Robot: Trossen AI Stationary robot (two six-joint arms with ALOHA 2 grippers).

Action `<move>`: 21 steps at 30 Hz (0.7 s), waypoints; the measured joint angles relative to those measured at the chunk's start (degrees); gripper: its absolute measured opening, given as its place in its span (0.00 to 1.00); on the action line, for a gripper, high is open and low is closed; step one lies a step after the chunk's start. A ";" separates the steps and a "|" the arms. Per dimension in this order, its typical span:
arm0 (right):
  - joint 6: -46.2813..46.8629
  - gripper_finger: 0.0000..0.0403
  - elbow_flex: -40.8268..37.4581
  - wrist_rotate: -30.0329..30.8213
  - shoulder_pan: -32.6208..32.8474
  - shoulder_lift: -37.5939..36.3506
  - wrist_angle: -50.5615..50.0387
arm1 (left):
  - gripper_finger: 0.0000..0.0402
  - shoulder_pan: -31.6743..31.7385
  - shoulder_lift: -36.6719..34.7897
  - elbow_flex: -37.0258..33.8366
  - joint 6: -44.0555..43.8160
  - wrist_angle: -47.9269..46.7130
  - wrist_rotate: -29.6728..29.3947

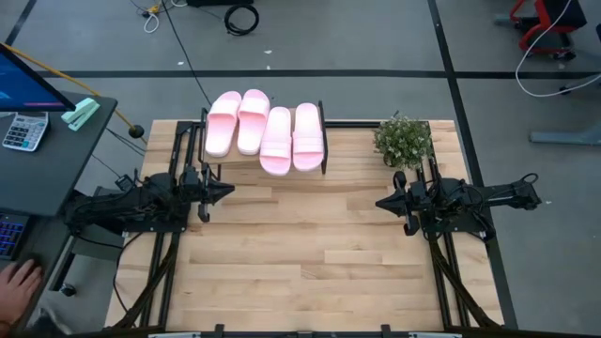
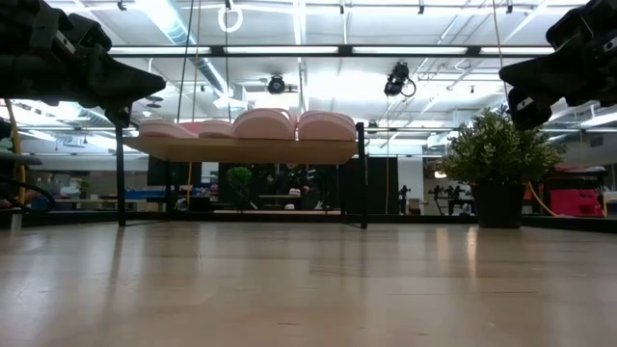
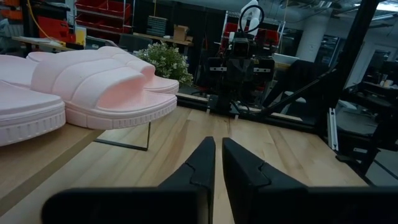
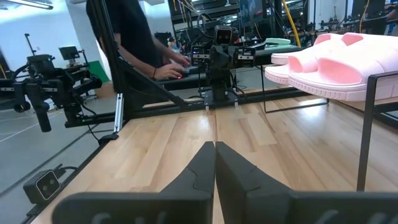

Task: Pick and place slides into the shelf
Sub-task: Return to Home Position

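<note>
Several pale pink slides (image 1: 266,132) lie side by side, soles down, on the shelf's light wood top (image 2: 246,149); the two right ones sit nearer the table's near edge. The shelf (image 1: 324,161) stands on thin black legs at the table's far edge. In the left wrist view the slides (image 3: 102,87) show close by, in the right wrist view (image 4: 336,62) farther off. My left gripper (image 1: 228,191) hovers shut above the table, just near of the shelf's left end. My right gripper (image 1: 380,202) hovers shut at the table's right side. Neither holds anything.
A small potted plant (image 1: 404,141) stands at the table's far right corner, just behind my right arm. A desk with a calculator (image 1: 23,131) sits left of the table, and a person's hand (image 1: 19,282) shows at the lower left. Bare wood lies between the arms (image 1: 310,244).
</note>
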 joint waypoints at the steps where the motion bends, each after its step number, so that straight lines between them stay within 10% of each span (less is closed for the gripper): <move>1: 0.00 0.05 0.00 0.00 0.00 0.00 0.00 | 0.09 0.02 0.00 0.02 -0.01 -0.01 0.00; 21: 0.00 0.05 0.00 0.00 -0.02 -0.02 0.00 | 0.09 0.02 0.02 0.00 0.03 -0.01 -0.02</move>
